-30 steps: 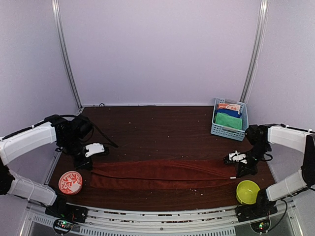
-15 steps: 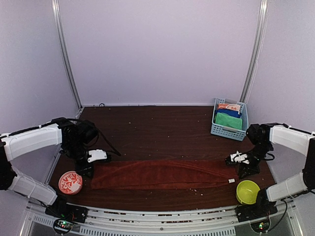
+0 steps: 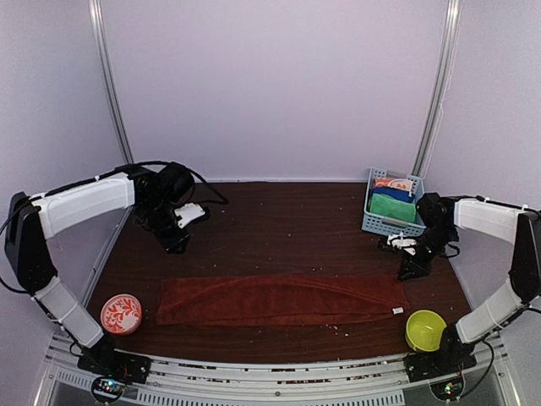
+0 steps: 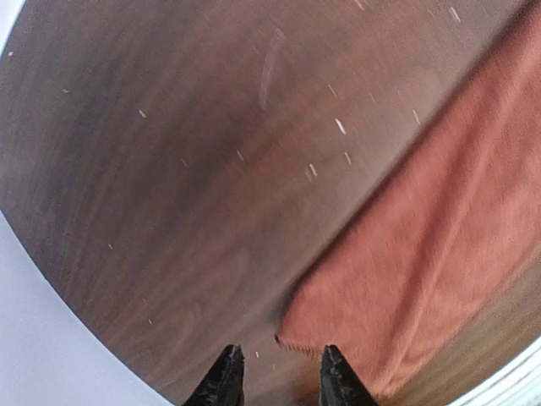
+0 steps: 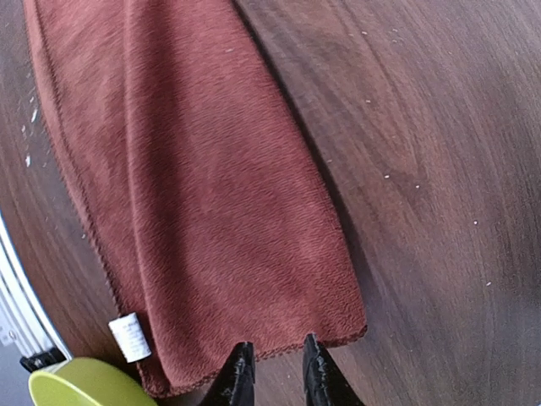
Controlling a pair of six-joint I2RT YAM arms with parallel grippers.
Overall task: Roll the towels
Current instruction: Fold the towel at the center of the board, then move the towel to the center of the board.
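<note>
Site: a dark brown wood-grain worktop [image 3: 279,228], flecked with pale crumbs and lint. It is enclosed by plain lilac walls [image 3: 279,93] at the back and both sides. Two metal uprights [image 3: 114,93] run up the rear corners. A slotted metal rail [image 3: 270,381] runs along the bottom edge of the overhead view.

Task item 1: the rust-red towel [image 3: 279,300] lies spread flat as a long strip across the lower centre of the overhead view, unrolled, with lengthwise creases. A small white label [image 5: 129,336] shows at its right end.

Task item 2: the green towel [image 3: 391,207] sits folded in a pale blue basket [image 3: 380,224] at the right rear, along with blue and orange cloths.

Other items: a red patterned dish [image 3: 121,314] lies at lower left, just beside the strip's left end. A yellow-green bowl [image 3: 425,330] stands at lower right, near the label.

Left hand [image 3: 179,245]: above bare wood at centre left, apart from the towel. Its fingers are narrowly parted and hold nothing.

Right hand [image 3: 408,271]: at centre right, above the strip's right end and in front of the basket. Its fingers have a slim gap between them and hold nothing.
</note>
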